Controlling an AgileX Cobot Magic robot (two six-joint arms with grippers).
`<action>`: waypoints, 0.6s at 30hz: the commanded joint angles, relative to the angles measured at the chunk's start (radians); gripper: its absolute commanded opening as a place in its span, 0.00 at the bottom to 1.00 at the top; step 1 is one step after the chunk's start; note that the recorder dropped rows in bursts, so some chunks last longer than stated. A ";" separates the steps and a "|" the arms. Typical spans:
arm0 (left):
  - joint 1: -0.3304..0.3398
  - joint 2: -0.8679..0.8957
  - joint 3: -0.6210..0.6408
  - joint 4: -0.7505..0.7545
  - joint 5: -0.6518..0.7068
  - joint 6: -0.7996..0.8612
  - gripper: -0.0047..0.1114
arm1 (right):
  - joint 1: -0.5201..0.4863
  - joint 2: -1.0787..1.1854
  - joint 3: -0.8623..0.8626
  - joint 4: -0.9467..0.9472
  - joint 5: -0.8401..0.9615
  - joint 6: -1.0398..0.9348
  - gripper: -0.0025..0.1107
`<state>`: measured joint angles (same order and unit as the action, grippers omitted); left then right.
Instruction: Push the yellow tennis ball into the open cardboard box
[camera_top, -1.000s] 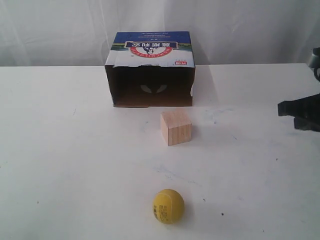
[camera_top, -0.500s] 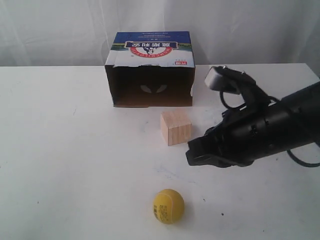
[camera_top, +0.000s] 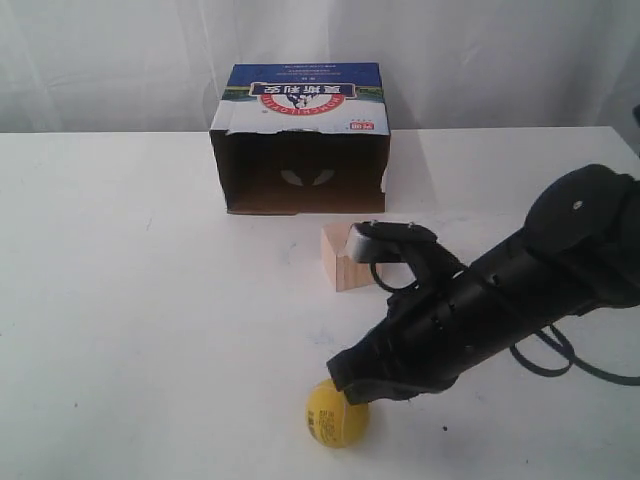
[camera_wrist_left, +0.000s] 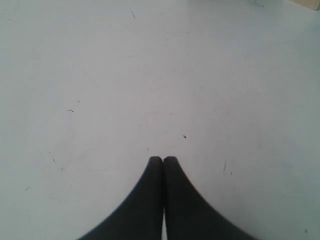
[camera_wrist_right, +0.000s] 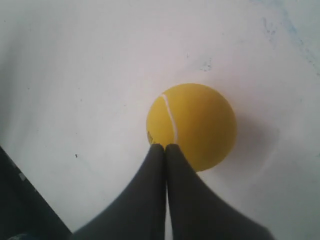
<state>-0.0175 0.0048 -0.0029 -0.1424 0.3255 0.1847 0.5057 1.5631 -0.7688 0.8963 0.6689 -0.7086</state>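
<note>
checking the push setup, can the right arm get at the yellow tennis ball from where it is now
Probably yes: the right hand, shut, has its tips right at the yellow tennis ball, with nothing between them.

Pressed-together fingers (camera_wrist_right: 150, 195) at the yellow tennis ball (camera_wrist_right: 195, 125), white tabletop (camera_wrist_right: 75, 60)

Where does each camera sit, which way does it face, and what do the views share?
Exterior view: off the arms, facing the box's open side; right arm stretched to the ball.
Left wrist view: looks past the shut left gripper at the table.
Right wrist view: looks past the shut right gripper at the ball.
Shared: ball, exterior and right wrist.
</note>
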 joint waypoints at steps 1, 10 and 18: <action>-0.007 -0.005 0.003 -0.007 0.027 -0.001 0.04 | 0.025 0.030 0.004 0.003 -0.037 -0.015 0.02; -0.007 -0.005 0.003 -0.007 0.027 -0.001 0.04 | 0.034 0.084 0.002 0.078 -0.108 -0.025 0.02; -0.007 -0.005 0.003 -0.007 0.027 -0.001 0.04 | 0.034 0.131 -0.003 0.121 -0.118 -0.054 0.02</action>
<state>-0.0175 0.0048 -0.0029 -0.1424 0.3255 0.1847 0.5389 1.6639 -0.7788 1.0437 0.5642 -0.7388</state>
